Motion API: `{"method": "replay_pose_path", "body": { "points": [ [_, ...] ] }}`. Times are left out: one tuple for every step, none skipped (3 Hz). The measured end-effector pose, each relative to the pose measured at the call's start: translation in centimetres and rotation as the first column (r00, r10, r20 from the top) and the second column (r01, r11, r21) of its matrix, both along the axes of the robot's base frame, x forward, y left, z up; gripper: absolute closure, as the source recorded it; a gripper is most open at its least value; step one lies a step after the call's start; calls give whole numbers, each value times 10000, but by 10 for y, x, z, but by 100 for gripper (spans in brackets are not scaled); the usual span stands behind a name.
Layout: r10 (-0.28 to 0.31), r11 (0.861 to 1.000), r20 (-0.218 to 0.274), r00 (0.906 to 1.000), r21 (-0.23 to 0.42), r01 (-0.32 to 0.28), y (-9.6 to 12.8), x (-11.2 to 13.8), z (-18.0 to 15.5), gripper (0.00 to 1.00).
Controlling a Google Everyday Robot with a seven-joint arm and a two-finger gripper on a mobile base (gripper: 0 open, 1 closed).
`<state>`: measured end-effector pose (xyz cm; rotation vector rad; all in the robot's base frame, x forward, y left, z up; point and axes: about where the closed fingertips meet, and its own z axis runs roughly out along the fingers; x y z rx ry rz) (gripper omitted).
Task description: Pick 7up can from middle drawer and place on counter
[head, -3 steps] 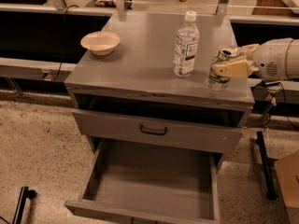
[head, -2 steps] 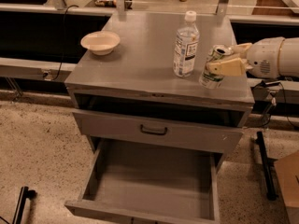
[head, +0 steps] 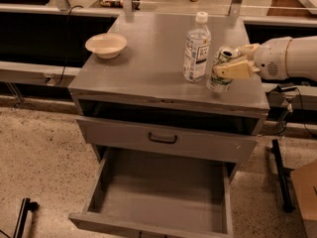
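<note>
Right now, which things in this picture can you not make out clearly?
Camera view:
- The claw, opening over the counter's right side, hides most of the 7up can's label.
- Can's base touching the counter or not: cannot tell.
- The middle drawer's front wall: cut off by the bottom edge.
- The dark slot under the counter: shadow hides its inside.

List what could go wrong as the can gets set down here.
1. The gripper, at the counter's right side, is letting go of the 7up can close beside the water bottle; a sideways nudge could topple the bottle.
2. The can looks slightly tilted, so releasing now might tip it.
3. It is near the front edge; a toppled can could roll off.
</note>
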<state>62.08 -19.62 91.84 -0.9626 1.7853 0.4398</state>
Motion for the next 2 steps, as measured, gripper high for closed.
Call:
{"method": "replay_pose_path", "body": {
  "points": [
    [17, 9968, 124, 9999, -799, -7, -8, 3, -20, 34],
    [59, 9970, 112, 9999, -772, -50, -5, 4, -20, 13]
  ]
}}
